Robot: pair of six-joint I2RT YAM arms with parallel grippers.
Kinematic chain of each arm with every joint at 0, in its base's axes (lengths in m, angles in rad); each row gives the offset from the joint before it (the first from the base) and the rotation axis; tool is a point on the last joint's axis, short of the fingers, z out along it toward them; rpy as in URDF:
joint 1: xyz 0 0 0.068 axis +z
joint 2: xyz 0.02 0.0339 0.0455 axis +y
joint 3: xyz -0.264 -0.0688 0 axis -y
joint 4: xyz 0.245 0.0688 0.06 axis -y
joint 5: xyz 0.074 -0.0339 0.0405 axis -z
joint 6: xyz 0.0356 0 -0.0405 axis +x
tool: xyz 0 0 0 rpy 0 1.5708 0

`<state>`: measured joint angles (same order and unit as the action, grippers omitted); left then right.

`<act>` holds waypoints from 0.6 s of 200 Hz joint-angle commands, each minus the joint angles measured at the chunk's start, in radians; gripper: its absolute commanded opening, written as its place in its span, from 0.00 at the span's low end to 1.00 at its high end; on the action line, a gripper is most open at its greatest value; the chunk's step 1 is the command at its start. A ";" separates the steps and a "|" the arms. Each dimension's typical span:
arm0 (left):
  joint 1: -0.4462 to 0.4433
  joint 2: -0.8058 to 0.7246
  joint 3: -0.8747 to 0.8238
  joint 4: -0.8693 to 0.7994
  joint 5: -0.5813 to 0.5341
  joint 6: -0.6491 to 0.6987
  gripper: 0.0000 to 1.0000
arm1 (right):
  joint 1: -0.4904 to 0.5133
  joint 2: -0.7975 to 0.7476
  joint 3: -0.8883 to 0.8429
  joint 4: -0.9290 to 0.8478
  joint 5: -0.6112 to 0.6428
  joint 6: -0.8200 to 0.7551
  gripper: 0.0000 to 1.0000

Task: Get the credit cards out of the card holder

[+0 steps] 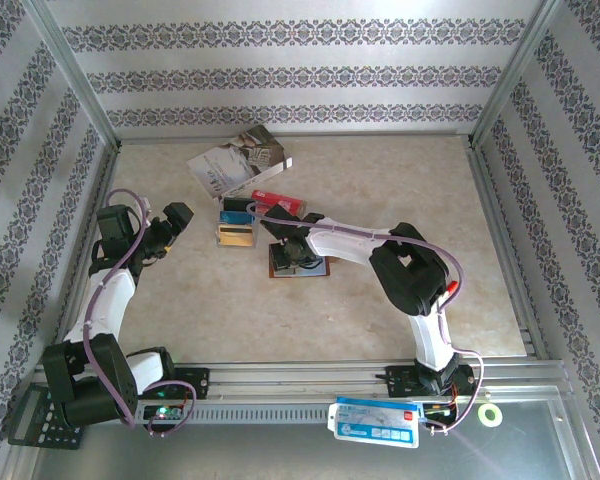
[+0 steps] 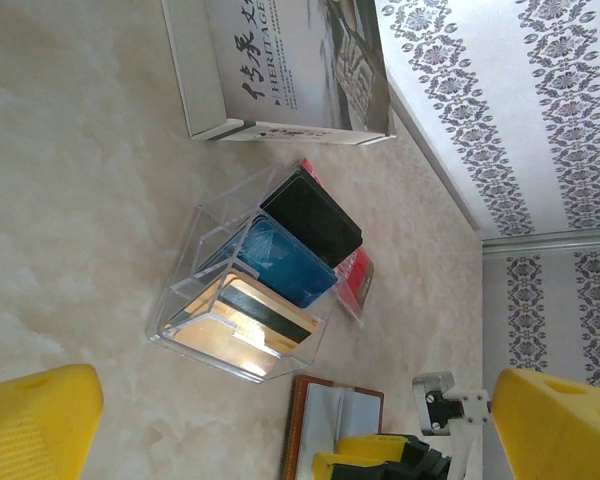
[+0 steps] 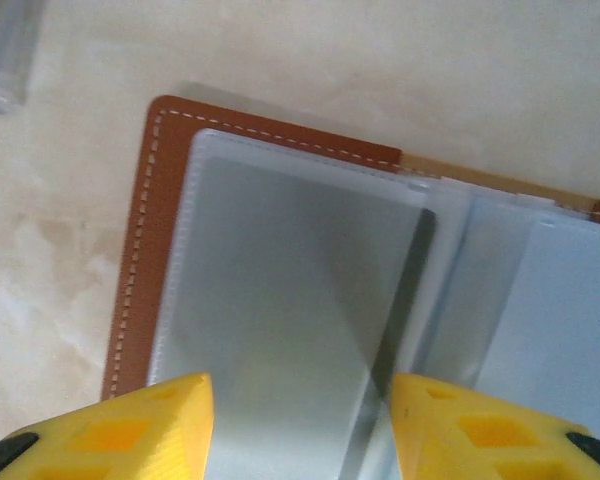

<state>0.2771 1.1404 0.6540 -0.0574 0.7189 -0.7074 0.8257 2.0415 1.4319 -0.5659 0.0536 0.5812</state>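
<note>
Right gripper [image 3: 300,400] hangs with jaws apart just over the open brown card holder [image 3: 145,260], flat on the surface [image 1: 280,330]; left gripper [image 1: 176,220] is wide apart, holding nothing. Behind the holder, credit cards [image 2: 280,265] stand in a clear rack [image 2: 185,300], with a booklet [image 2: 290,70] farther back.

The holder [image 3: 135,250] is brown with white stitching, the cards [image 2: 280,265] tan, blue and black, the surface [image 2: 70,200] marbled beige.

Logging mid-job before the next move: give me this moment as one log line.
right claw: open over opened card holder | visible sleeves: look empty | left claw: open, holding nothing | credit cards: in clear tray
</note>
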 commanded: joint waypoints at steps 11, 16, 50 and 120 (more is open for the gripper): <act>0.005 0.006 -0.007 0.047 0.023 -0.002 1.00 | 0.018 0.044 0.023 -0.066 0.048 0.010 0.50; 0.005 0.007 -0.006 0.047 0.023 -0.001 1.00 | 0.018 0.048 0.022 -0.066 0.041 0.010 0.50; 0.004 0.006 -0.003 0.047 0.038 0.001 1.00 | 0.018 0.075 0.024 -0.068 0.025 0.009 0.49; -0.076 0.038 0.029 0.011 0.053 0.055 1.00 | -0.004 0.065 -0.027 -0.024 -0.009 0.013 0.27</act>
<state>0.2413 1.1572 0.6544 -0.0525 0.7509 -0.7029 0.8314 2.0693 1.4532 -0.5804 0.0742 0.5865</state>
